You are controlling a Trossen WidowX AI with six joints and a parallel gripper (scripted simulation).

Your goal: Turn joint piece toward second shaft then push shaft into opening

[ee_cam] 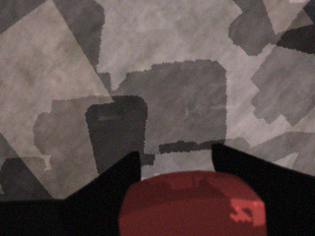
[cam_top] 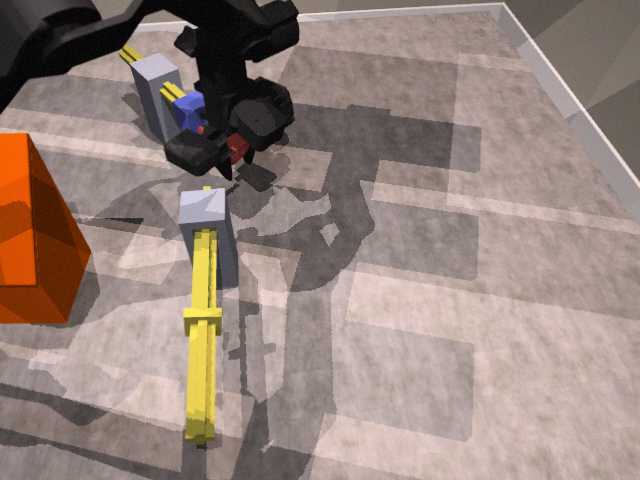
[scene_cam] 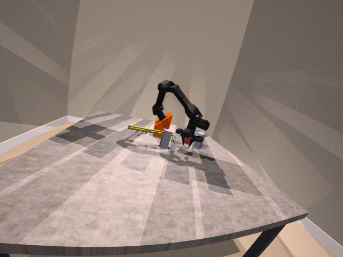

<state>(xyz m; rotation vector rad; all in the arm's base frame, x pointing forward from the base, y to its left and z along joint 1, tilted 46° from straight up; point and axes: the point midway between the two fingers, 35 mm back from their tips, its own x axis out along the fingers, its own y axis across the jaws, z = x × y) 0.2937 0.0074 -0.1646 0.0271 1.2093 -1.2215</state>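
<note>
The red joint piece is between the fingers of my gripper, which is shut on it; its opening is hidden. A blue hinge part links it to the short yellow first shaft, which passes through the far grey block. The second yellow shaft lies through the near grey block. Its collar stands well back from that block, and only a short tip shows on the side towards my gripper.
The orange wedge-shaped base of the arm stands to the left of the near block in the top view. The table carries many shadows. Its far edge lies beyond the far block.
</note>
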